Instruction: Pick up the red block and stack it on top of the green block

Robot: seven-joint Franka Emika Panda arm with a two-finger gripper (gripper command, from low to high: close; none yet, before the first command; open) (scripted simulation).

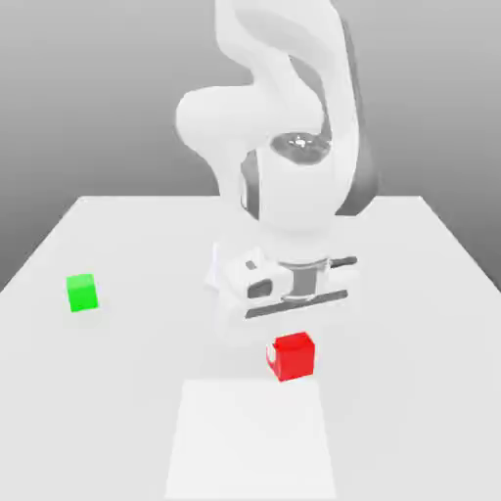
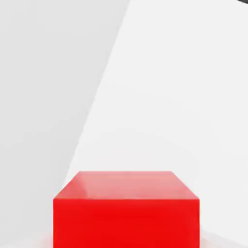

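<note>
One red block is held in the gripper above the white table, a little toward the exterior view's right of centre and in the nearer half of the surface. Its far edge lies just under the robot's hand, and it hangs above a paler rectangular patch that runs to the near edge of the table. In the hand view the same red block fills the lower middle of the picture, showing its top face and one side face, with only the white table around it.

One green block rests on the table well apart from the red one, toward the exterior view's left and somewhat farther away. The two cubes look about equal in size. That makes two blocks in all, one of each colour.

One white arm comes down from the far side, and its hand hangs low directly above and just behind the red block. The gripper is closed on the red block.
</note>
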